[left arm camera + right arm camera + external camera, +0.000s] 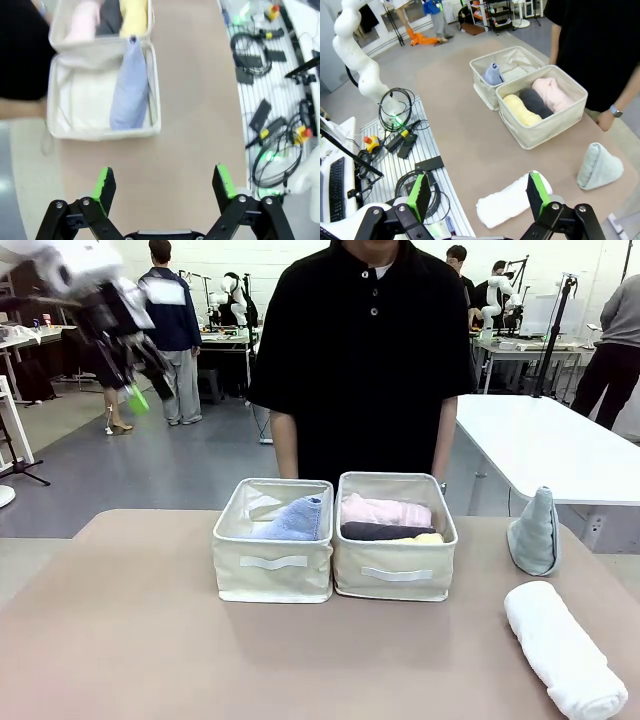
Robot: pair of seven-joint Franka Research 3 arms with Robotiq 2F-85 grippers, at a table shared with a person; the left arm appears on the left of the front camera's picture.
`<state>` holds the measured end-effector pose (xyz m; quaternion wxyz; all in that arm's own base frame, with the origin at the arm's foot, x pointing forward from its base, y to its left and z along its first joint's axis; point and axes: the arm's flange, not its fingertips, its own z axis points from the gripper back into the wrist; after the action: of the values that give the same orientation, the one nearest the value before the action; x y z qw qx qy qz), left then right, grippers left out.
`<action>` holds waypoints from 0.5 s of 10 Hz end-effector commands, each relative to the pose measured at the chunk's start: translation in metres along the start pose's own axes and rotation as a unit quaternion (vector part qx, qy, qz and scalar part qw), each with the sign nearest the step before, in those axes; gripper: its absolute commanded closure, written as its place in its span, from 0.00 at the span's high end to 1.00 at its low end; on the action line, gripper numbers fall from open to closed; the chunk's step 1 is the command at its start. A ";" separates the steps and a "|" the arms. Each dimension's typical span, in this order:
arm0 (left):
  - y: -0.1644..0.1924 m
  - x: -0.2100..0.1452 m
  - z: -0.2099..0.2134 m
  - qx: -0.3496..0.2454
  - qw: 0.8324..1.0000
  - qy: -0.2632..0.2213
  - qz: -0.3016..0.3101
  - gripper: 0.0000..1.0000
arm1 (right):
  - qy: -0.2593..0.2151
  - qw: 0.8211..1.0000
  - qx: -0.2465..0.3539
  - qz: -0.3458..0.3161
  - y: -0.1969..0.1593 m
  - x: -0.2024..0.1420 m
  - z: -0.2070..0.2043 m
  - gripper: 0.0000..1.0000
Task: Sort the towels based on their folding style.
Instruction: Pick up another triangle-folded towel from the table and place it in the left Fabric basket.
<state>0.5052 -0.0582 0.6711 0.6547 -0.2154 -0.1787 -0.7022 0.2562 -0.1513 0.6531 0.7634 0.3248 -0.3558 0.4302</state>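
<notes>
My left gripper [147,387] hangs open high above the table's far left corner; in its own view the left gripper [164,182] is empty over bare tabletop. A light blue cone towel [298,519] [129,87] lies in the left bin [272,580]. The right bin [395,585] holds rolled pink [385,509], dark grey [385,531] and yellow [426,538] towels. On the table at right stand a pale teal cone towel [535,532] [599,167] and a white rolled towel [562,648] [512,200]. My right gripper [478,192] is open above the white roll.
A person in black stands right behind the bins, one hand [602,119] at the table's far edge. Beside the table, a metal plate [415,150] carries cables and boxes. Another white table [540,445] stands behind at the right.
</notes>
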 end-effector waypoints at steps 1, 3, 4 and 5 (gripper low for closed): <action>-0.028 -0.069 0.082 0.015 0.985 -0.171 -0.027 1.00 | -0.004 1.000 0.004 0.004 0.000 0.000 -0.002 1.00; -0.023 -0.136 0.101 0.016 0.969 -0.248 -0.011 1.00 | -0.004 1.000 0.004 0.004 0.000 0.000 -0.002 1.00; -0.019 -0.174 0.103 0.023 0.951 -0.310 -0.011 1.00 | -0.004 1.000 0.004 0.004 0.000 0.000 -0.002 1.00; -0.022 -0.212 0.103 0.028 0.934 -0.356 -0.020 1.00 | -0.004 1.000 0.004 0.004 0.000 0.000 -0.002 1.00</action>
<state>0.4812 0.1718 0.6570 0.5679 -0.3932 -0.4055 -0.5987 0.2560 -0.1513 0.6531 0.7635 0.3248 -0.3559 0.4301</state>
